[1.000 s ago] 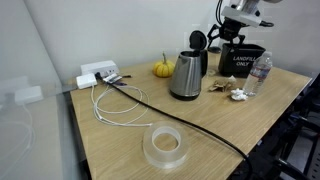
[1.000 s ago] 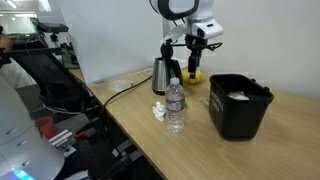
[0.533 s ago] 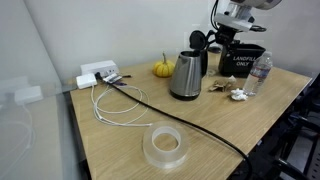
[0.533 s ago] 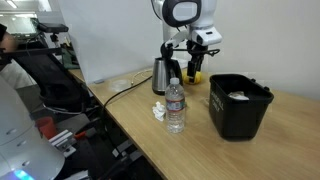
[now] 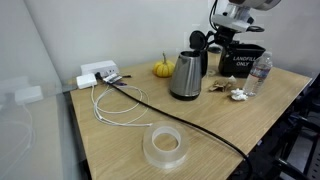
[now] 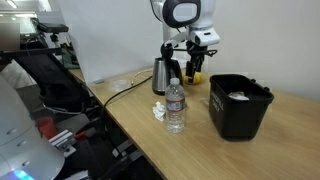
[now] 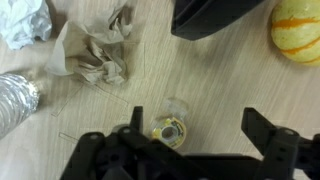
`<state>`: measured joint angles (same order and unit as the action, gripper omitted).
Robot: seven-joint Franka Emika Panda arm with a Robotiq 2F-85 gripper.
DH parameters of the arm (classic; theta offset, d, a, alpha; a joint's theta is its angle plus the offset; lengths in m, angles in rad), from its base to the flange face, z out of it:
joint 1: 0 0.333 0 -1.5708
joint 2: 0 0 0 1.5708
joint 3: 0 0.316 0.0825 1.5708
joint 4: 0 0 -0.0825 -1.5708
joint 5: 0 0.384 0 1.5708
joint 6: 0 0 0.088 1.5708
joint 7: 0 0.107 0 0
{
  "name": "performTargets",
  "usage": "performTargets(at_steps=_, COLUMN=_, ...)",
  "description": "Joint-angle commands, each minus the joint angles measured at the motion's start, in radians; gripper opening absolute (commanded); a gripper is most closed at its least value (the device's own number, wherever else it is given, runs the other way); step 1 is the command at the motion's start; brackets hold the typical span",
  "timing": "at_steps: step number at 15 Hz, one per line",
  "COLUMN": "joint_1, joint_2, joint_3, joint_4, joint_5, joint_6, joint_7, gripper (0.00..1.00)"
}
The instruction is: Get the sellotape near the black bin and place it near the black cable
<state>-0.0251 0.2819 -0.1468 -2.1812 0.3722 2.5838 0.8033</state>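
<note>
The wrist view shows the sellotape point(image 7: 172, 128). It lies flat on the counter point(image 7: 230, 85) between the spread fingers of the pincer point(image 7: 192, 122), nearer one finger. Crumpled brown paper point(image 7: 100, 52) and a water bottle point(image 7: 14, 100) are near. Both exterior views show the pincer low beside the black bin point(image 6: 240, 105). The kettle point(image 5: 185, 75) stands in front. The black cable point(image 5: 185, 122) is well apart.

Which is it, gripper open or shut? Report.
Open: in the wrist view the gripper has its jaws wide apart, with the sellotape lying between them.
</note>
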Motion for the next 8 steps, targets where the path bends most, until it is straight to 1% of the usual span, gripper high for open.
performTargets(at_steps=1, joint_1=0.047, joint_2=0.039, joint_3=-0.052, joint_4=0.019, joint_5=-0.128, joint_6=0.036, joint_7=0.251, gripper=1.0)
performTargets(at_steps=2, joint_1=0.058, joint_2=0.048, joint_3=-0.068, joint_4=0.023, joint_5=-0.174, joint_6=0.031, joint_7=0.331, gripper=1.0)
performTargets(at_steps=5, joint_1=0.053, joint_2=0.081, joint_3=-0.06, joint_4=0.051, joint_5=-0.202, joint_6=0.015, joint_7=0.443, gripper=1.0)
performTargets(at_steps=7, joint_1=0.039, joint_2=0.105, joint_3=-0.036, joint_4=0.074, joint_5=-0.176, joint_6=0.028, joint_7=0.457, gripper=1.0)
performTargets(at_steps=8, joint_1=0.034, joint_2=0.121, joint_3=-0.026, joint_4=0.085, joint_5=-0.169, joint_6=0.055, joint_7=0.45, gripper=1.0)
